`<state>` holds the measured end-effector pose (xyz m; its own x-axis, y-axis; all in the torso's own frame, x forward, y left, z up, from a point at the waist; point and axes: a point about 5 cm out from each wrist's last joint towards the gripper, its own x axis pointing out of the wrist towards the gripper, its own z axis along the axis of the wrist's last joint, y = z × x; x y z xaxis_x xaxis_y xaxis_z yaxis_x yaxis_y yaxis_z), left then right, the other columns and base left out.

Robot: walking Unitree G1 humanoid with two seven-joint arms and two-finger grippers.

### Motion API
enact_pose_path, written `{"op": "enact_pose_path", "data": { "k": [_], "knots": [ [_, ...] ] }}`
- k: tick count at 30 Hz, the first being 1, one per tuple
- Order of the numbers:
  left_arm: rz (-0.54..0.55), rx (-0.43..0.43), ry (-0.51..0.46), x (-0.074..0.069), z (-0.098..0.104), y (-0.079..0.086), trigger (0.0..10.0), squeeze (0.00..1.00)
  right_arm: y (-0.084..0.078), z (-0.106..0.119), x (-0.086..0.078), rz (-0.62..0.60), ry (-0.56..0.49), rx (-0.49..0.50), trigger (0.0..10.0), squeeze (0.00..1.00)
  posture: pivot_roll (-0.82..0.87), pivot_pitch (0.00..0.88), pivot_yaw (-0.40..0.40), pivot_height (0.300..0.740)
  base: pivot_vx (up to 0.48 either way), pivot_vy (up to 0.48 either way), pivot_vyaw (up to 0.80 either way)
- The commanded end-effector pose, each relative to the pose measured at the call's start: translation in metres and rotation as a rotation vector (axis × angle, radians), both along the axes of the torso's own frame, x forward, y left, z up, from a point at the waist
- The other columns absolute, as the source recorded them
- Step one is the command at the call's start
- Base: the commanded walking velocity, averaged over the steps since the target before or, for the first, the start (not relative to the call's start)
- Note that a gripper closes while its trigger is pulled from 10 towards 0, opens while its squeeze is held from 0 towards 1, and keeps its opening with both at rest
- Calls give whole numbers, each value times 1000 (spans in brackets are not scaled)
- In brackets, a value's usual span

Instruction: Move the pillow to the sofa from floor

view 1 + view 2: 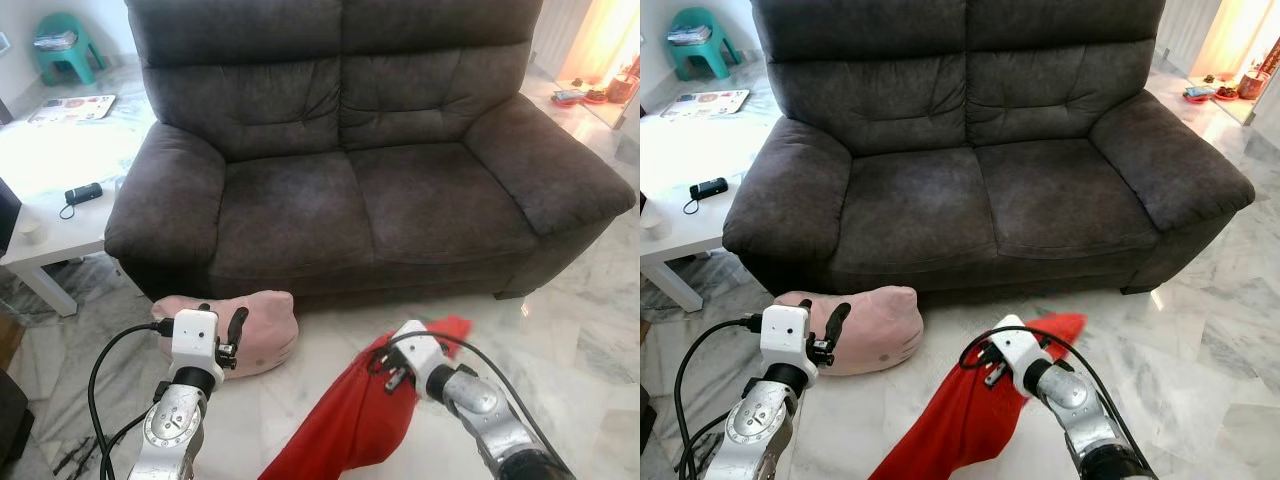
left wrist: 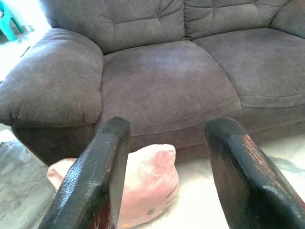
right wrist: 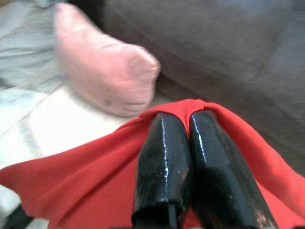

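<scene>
A pink pillow [image 1: 268,332] with a cartoon face lies on the marble floor against the front of the dark grey sofa [image 1: 350,200], below its left seat. My left gripper [image 1: 222,322] hovers short of the pillow, on its near side, open, with nothing between its fingers [image 2: 102,171]. In the left wrist view the pillow [image 2: 150,183] shows beyond the fingers. My right gripper [image 1: 387,368] is low to the right of the pillow, shut on a red cloth [image 1: 345,420]. The cloth hangs from it down to the floor. The right wrist view shows the cloth [image 3: 71,176] bunched at the fingertips.
A low white table [image 1: 60,240] stands left of the sofa with a black device [image 1: 83,192] and a cup [image 1: 30,230] on it. A teal stool [image 1: 65,45] is far back left. Small items [image 1: 590,95] lie on the floor back right. Both sofa seats are bare.
</scene>
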<state>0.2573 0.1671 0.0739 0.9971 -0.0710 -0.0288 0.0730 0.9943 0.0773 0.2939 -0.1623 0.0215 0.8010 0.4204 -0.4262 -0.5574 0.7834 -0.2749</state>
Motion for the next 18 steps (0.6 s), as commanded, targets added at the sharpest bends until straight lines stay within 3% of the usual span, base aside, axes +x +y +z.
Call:
{"op": "enact_pose_path", "data": {
  "k": [1,3,4,6,9,11,12,13,14,15,16,17,18],
  "knots": [
    [12,14,34,-1,-6,3,10000,0,3,32,25,-68,-170,18,10000,0,48,31,18,740,0,0,0],
    [17,14,33,-1,-5,4,10000,0,0,33,28,-118,-170,13,10000,0,49,31,16,740,0,0,0],
    [22,16,32,-1,-5,4,10000,0,-8,37,33,-206,-185,19,10000,0,50,31,16,740,0,0,0],
    [23,16,32,-1,-5,4,10000,0,-11,38,35,-236,-191,19,10000,0,50,31,16,740,0,0,0],
    [26,18,32,-1,-5,4,10000,0,-42,42,41,-434,-206,-75,10000,0,45,34,16,740,0,0,0],
    [27,19,33,-1,-6,4,10000,0,-50,41,40,-474,-203,-94,10000,0,41,33,15,740,0,0,0],
    [29,20,35,-1,-6,4,10000,0,-69,40,37,-545,-188,-134,10000,0,39,34,14,740,0,0,0],
    [29,20,35,-1,-6,4,10000,0,-69,40,37,-545,-188,-134,10000,0,39,34,14,740,0,0,0],
    [29,20,38,-1,-7,4,10000,0,-87,38,32,-595,-178,-205,10000,0,35,35,14,740,0,0,0],
    [29,20,38,-1,-7,4,10000,0,-87,38,32,-595,-178,-205,10000,0,35,35,14,740,0,0,0],
    [27,19,41,-1,-7,4,10000,0,-97,36,28,-618,-172,-252,10000,0,36,35,14,740,0,0,0],
    [23,17,46,-1,-8,3,10000,0,-115,33,19,-682,-154,-312,10000,0,33,36,16,740,0,0,0],
    [23,17,46,-1,-8,3,10000,0,-115,33,19,-682,-154,-312,10000,0,33,36,16,740,0,0,0]
  ]
}}
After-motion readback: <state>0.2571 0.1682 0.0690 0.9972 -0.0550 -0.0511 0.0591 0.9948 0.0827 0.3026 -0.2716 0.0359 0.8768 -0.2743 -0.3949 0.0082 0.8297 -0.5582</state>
